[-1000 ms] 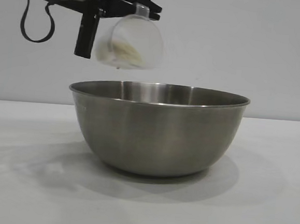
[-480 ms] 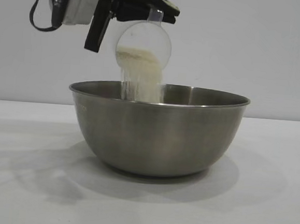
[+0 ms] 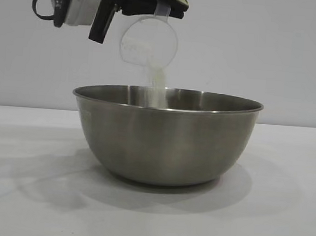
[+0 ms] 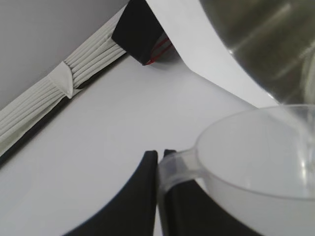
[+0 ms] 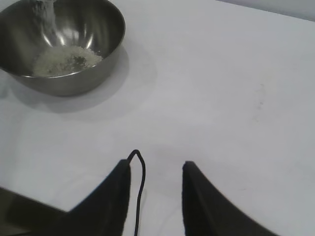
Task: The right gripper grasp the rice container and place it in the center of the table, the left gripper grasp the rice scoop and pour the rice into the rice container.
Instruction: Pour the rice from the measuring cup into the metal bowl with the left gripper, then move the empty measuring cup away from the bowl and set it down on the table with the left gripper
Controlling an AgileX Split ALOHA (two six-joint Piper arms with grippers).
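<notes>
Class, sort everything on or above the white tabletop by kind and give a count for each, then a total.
Large round stainless-steel mixing bowls: 1
Small translucent clear plastic measuring cups: 1
Pale masses of off-white rice grains, heaped in the bowl with a stream falling in: 1
Black robot grippers: 2, the left gripper and the right gripper
Total: 5

wall: plain pale grey wall [image 3: 294, 57] behind my setup, nothing hung on it that I can see
surface: white matte table [image 3: 281, 215], meets the wall in a straight level line
light: soft and from above, I get broad blurry shadows on the tabletop
edge stuff: from my left wrist cam there's a ribbed white strip [image 4: 59, 93] along the far border, plus a black block [image 4: 138, 29] with a bit of red on it
</notes>
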